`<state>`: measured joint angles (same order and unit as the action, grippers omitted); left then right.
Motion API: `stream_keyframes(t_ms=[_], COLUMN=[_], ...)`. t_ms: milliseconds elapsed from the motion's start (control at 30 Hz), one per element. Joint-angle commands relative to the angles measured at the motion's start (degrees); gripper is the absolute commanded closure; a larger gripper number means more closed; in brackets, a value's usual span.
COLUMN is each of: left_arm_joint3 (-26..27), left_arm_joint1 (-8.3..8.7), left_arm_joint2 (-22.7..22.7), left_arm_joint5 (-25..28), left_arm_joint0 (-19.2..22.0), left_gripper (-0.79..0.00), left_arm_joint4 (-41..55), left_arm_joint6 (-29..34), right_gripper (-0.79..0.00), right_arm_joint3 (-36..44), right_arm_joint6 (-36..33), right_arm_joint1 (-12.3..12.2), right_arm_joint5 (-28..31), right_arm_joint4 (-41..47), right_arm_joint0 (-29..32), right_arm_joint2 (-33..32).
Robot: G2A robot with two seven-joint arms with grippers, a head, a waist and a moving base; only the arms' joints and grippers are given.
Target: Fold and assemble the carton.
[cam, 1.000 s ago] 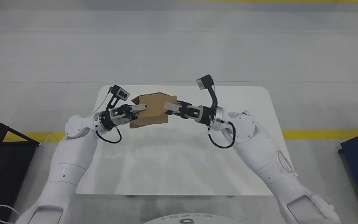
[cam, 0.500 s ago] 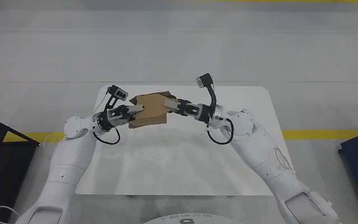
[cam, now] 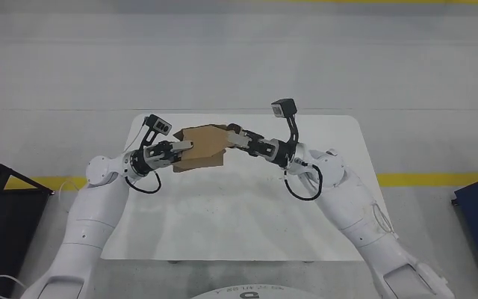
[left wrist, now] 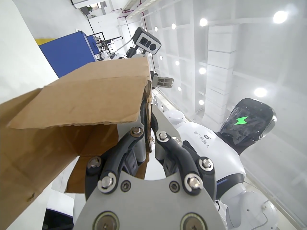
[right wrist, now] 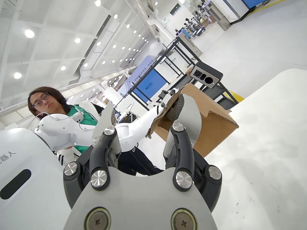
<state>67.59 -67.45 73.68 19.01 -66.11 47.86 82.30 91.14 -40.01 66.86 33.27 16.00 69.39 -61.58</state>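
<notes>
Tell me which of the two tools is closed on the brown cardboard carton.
The left tool: it is shut on an edge of the brown cardboard carton. The right tool is open, with just one finger at the carton's side.

Matt brown cardboard carton (cam: 203, 143), rough torn edges, smooth white table (cam: 246, 217), left tool (left wrist: 148, 114) of brushed metal, black plastic.

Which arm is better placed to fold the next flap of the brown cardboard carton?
Likely the right. The right gripper is open, one finger against the edge of the brown cardboard carton, so free to push. The left gripper is shut on the opposite edge, steadying it.
</notes>
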Motion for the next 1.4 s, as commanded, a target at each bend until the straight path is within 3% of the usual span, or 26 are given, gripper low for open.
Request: stream_keyframes(t_ms=[0, 333, 500, 767, 1133, 1367], left_arm_joint3=[0.01, -0.07, -0.19, -0.15, -0.10, 0.07], left_arm_joint1=[0.01, 0.03, 0.04, 0.12, 0.26, 0.35], left_arm_joint2=[-0.03, -0.25, -0.35, -0.26, -0.14, 0.06], left_arm_joint5=[0.09, 0.15, 0.12, 0.11, 0.15, 0.30], left_arm_joint0=[-0.10, -0.31, -0.25, -0.04, -0.05, -0.28], left_gripper=[0.000, 0.000, 0.000, 0.000, 0.000, 0.000], left_arm_joint4=[0.00, 0.41, 0.48, 0.38, 0.01, 0.12], left_arm_joint6=[-0.01, 0.20, 0.39, 0.57, 0.44, 0.30], right_gripper=[-0.486, -0.489, -0.489, -0.508, -0.468, -0.468], right_arm_joint3=[-0.22, -1.69, -2.19, -4.15, -6.25, -6.33], right_arm_joint6=[0.15, 0.89, 1.35, -7.95, -9.75, -14.66], right_arm_joint1=[0.08, 0.44, 0.48, 0.89, 0.90, 0.65], right_arm_joint5=[0.00, 2.22, 0.31, -5.44, -4.76, -5.19], right_arm_joint4=[0.12, 4.55, 3.47, 9.08, 13.36, 19.28], right_arm_joint0=[-0.20, -0.99, -1.21, -3.43, -3.67, -2.39], right_arm_joint2=[0.18, -0.48, -0.75, 2.60, 0.81, -0.54])
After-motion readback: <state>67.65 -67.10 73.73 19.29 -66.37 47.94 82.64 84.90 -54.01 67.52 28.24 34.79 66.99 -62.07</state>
